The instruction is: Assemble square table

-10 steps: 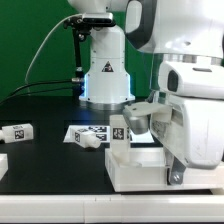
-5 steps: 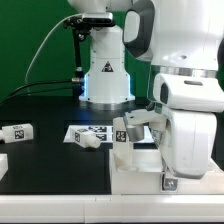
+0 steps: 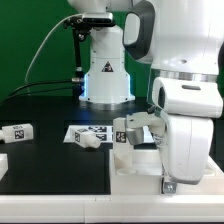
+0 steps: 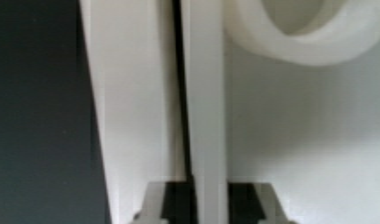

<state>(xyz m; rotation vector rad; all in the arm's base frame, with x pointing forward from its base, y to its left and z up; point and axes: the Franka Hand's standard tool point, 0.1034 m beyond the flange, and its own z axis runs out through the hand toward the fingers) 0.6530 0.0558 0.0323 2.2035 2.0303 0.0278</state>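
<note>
In the wrist view the white tabletop [image 4: 311,130] fills the right of the picture, with a round socket ring [image 4: 302,35] in it. A thin upright edge of the panel runs between my dark fingers [image 4: 166,203], and my gripper [image 4: 205,192] is shut on that edge. In the exterior view the tabletop [image 3: 135,178] lies at the front of the black table, under the arm's big white hand, which hides most of the fingers. A tagged white leg [image 3: 127,131] stands in the panel's back left corner. A second leg [image 3: 18,131] lies at the exterior view's far left, and a third [image 3: 90,142] lies beside the marker board.
The marker board [image 3: 80,130] lies flat in the middle of the black table. The arm's white base [image 3: 105,70] stands behind it. A white block [image 3: 3,163] shows at the exterior view's left edge.
The arm's hand has turned and shifted slightly toward the exterior view's left, over the tabletop. The panel has nudged a little toward the front. The jaws stay shut.
</note>
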